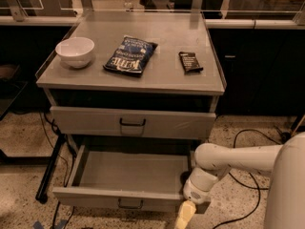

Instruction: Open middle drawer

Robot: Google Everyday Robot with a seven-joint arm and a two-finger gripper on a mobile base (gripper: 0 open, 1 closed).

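Drawer job looks nearly finished: middle drawer (95, 198) sits pulled well out beneath the bench (162, 78). Hand (186, 214) hangs at its near right corner; open or closed, cannot tell. Only backing away seems left.

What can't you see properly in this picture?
- Camera view: the gripper, at the right front corner of the open middle drawer, is cut off by the bottom edge.
- Anything under the middle drawer is hidden by that drawer and the bottom edge.
- The inside of the closed drawer above is hidden by its front.
- The small print on the chip bag and the dark packet is too small to read.
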